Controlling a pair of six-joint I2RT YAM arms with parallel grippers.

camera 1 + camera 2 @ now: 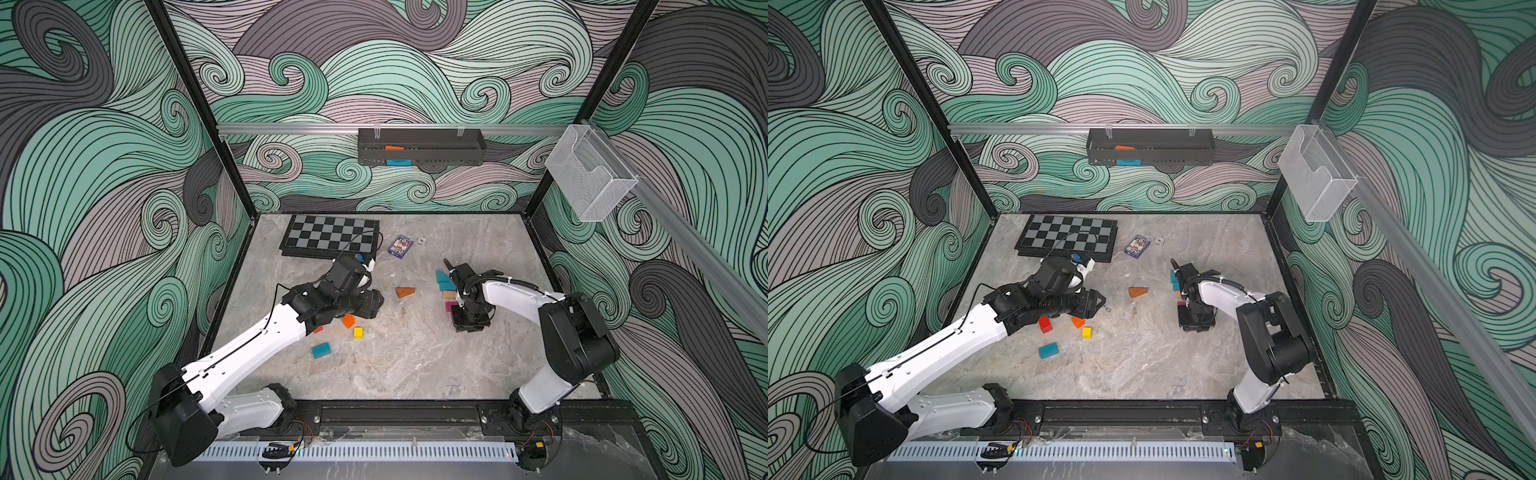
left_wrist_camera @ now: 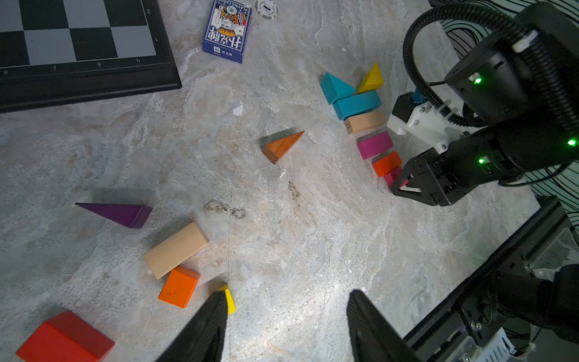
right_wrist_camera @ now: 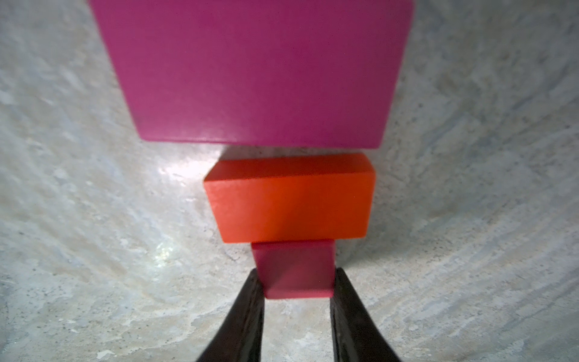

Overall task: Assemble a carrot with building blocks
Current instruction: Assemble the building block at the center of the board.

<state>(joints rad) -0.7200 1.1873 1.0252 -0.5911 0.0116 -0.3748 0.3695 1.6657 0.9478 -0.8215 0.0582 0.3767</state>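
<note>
The right tool (image 3: 297,274) clamps a small pink block (image 3: 293,263) between its two black fingers (image 3: 247,313), at the end of a line of building blocks nearest the robot's base on the marbled surface (image 3: 94,250). An orange-red cuboid (image 3: 291,203) sits against the pink block, with a magenta cuboid (image 3: 257,72) just beside it.

In the left wrist view the line runs on through a beige cuboid (image 2: 365,121) and a teal cuboid (image 2: 357,105). A teal wedge (image 2: 335,87) and a yellow wedge (image 2: 372,78) cap it side by side.

The left tool (image 2: 286,294) hangs over the surface, its jaws moderately apart with nothing between them. One of its fingers partly covers a yellow cube (image 2: 231,301).

Loose pieces lie well apart from the line:
- an orange wedge (image 2: 282,145)
- a purple wedge (image 2: 120,213)
- a long beige block (image 2: 175,249), touching an orange cube (image 2: 179,286)
- a red block (image 2: 62,338)
- a teal block (image 1: 321,350), seen in a top view

At the far side lie a chessboard (image 2: 78,40), a playing-card box (image 2: 227,29) and a poker chip (image 2: 266,8).
</note>
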